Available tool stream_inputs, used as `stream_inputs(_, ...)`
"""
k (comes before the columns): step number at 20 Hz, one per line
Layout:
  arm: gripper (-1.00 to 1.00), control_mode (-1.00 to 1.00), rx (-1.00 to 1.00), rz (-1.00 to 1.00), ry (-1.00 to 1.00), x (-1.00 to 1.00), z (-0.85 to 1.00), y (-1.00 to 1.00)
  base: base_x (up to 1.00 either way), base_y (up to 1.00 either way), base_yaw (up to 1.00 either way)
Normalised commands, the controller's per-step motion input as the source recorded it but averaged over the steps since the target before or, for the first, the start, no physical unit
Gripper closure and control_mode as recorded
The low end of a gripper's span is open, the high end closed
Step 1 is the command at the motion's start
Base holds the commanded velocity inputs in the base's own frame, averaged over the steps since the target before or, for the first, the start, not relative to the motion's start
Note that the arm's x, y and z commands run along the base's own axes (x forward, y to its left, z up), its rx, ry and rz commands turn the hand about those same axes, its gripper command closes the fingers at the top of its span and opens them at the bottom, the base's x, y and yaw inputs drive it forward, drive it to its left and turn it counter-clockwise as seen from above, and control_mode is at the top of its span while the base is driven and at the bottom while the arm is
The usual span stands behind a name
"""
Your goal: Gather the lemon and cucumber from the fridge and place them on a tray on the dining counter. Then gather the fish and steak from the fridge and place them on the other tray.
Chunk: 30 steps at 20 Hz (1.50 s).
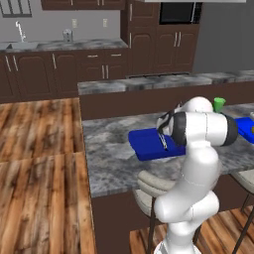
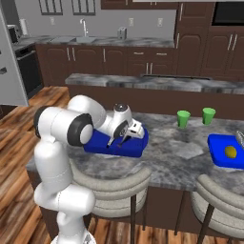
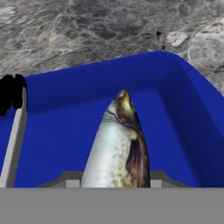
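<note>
1. Hand [image 2: 125, 137] closed narrowly on fish [image 3: 117, 146], over near blue tray [image 2: 107, 145] on desk [image 2: 167, 162].
2. Far blue tray [image 2: 218, 155] holds lemon [image 2: 230, 151].
3. Two green cups [image 2: 183, 118] stand behind.

Trays [image 2: 116, 145], cups [image 2: 183, 118] on dining counter [image 2: 181, 157]

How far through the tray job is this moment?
Done: the lemon lies on the far tray; the cucumber can't be made out. In hand: the gripper holds the fish over the near tray. Left: release the fish, fetch the steak.
</note>
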Motion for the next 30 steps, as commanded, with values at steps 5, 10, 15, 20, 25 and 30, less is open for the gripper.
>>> stream_inputs(5, 1.0, -1.0, 0.0, 0.02, -0.1, 0.44, -0.27, 0.0, 0.0, 0.0, 0.0)
stream_inputs(10, 1.0, -1.0, 0.0, 0.02, -0.1, 0.24, -0.49, 0.0, 0.0, 0.0, 0.0)
stream_inputs(15, -1.0, -1.0, 0.0, 0.01, -0.12, 0.07, -0.33, 0.0, 0.0, 0.0, 0.0)
stream_inputs(20, -1.0, -1.0, 0.0, 0.0, -0.13, -0.22, 0.05, 0.0, 0.0, 0.0, 0.0)
stream_inputs(25, -1.0, -1.0, 0.0, 0.0, -0.1, -0.12, 0.29, 0.0, 0.0, 0.0, 0.0)
stream_inputs(30, -1.0, -1.0, -0.01, 0.0, -0.08, -0.24, 0.48, 0.0, 0.0, 0.0, 0.0)
